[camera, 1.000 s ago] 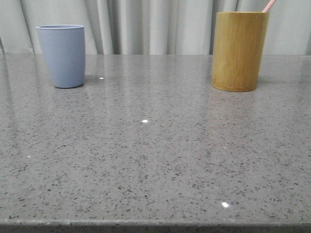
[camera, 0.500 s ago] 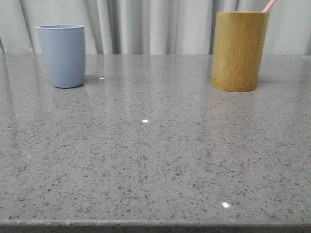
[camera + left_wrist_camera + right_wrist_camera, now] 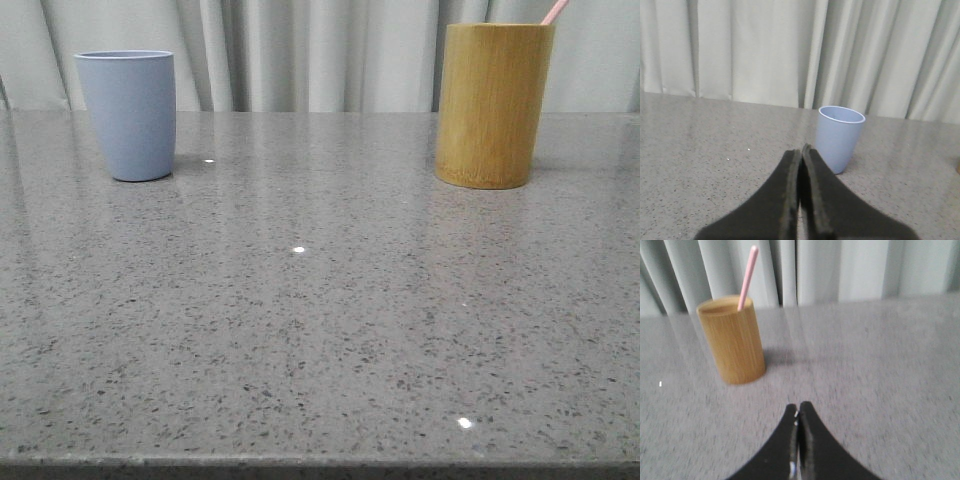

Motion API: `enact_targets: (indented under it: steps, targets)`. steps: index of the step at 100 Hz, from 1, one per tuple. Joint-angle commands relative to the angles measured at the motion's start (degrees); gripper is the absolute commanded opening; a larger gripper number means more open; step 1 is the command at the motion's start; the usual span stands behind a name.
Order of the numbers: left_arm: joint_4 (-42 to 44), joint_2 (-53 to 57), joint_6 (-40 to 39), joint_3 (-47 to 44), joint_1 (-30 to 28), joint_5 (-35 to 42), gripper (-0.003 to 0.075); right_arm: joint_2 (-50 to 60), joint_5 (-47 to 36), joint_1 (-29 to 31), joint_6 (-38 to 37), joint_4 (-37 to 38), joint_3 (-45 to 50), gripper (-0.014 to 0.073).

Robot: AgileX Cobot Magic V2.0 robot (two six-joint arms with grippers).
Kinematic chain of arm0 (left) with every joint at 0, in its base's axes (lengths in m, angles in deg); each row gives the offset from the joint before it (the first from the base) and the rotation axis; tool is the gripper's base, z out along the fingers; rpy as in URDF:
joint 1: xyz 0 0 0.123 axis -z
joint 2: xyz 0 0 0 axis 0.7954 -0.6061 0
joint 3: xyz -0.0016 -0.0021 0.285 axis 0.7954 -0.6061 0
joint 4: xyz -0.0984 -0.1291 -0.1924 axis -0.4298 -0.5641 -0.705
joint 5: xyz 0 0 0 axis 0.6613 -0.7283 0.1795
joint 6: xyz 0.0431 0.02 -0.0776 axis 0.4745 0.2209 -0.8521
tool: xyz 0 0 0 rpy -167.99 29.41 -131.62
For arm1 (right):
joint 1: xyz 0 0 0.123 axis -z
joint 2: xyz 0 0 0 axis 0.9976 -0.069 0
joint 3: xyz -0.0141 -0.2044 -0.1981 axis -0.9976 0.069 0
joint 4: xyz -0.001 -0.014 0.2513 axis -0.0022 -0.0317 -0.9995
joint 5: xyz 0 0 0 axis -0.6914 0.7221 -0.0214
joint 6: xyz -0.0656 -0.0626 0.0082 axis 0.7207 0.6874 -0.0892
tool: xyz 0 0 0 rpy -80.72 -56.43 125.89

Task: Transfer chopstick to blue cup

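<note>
Standing tilted in the wooden cup (image 3: 733, 342), well apart from the blue cup (image 3: 129, 114), the chopstick (image 3: 747, 276) looks light, stiff and slippery, best pinched on its exposed upper end; left gripper (image 3: 801, 152) and right gripper (image 3: 798, 411) are closed, empty.

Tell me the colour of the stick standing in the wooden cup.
Pale pink. The chopstick shows best in the right wrist view.

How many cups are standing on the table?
2. The blue cup stands at the far left of the table; the wooden cup stands at the far right, with the chopstick in it. Nothing seems to hide another.
</note>
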Motion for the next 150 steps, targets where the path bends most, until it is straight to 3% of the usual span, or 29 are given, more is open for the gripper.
enact_targets:
  steps: [1, 10, 22, 62, 75, 82, 89, 98, 104, 113, 138, 150]
  targets:
    - [-0.7, -5.5, -0.2, 8.7, 0.0, -5.6, -0.0019, -6.0, 6.1, 0.4, 0.9, 0.0, -8.7, -0.0067]
    - [0.8, -10.7, -0.2, 15.4, 0.0, -14.1, -0.0019, -9.9, 10.4, 0.4, 1.6, 0.0, -14.1, -0.0067]
    - [2.6, -17.4, -0.2, 22.8, 0.0, -21.1, -0.0019, -12.8, 9.5, 0.4, 1.6, 0.0, -17.7, -0.0067]
    - [2.5, -24.3, -0.2, 25.9, 0.0, -22.2, -0.0018, -13.2, 8.5, 0.4, 2.2, 0.1, -17.4, -0.0062]
    - [2.5, -24.3, -0.2, 25.9, 0.0, -23.0, -0.0003, -13.2, 10.4, 0.4, 3.6, 0.1, -17.4, 0.0056]
    - [2.5, -24.3, -0.2, 25.9, 0.0, -24.0, 0.0061, -13.2, 11.1, 0.4, 4.6, 0.1, -17.4, 0.019]
    - [2.5, -24.3, -0.1, 25.9, 0.0, -24.7, 0.0184, -13.2, 11.4, 0.4, 6.4, 0.1, -17.4, 0.0354]
    - [2.5, -24.3, -0.1, 25.9, 0.0, -25.1, 0.0426, -13.2, 11.1, 0.4, 6.9, 0.1, -17.4, 0.0548]
    - [2.5, -24.3, -0.1, 25.9, 0.0, -25.2, 0.0568, -13.2, 10.5, 0.4, 6.9, 0.1, -17.4, 0.0605]
    - [2.5, -24.3, -0.1, 25.9, 0.0, -25.4, 0.0665, -13.2, 10.5, 0.4, 6.9, 0.1, -17.4, 0.0621]
    - [-1.1, -26.0, 0.1, 27.7, 0.0, -23.5, 0.0578, -13.2, 10.2, 0.4, 6.9, 0.1, -17.4, 0.0621]
    - [-4.6, -31.7, 4.8, 31.9, 0.0, -24.3, 0.0539, -13.2, 8.8, 0.4, 6.9, 0.1, -17.4, 0.0621]
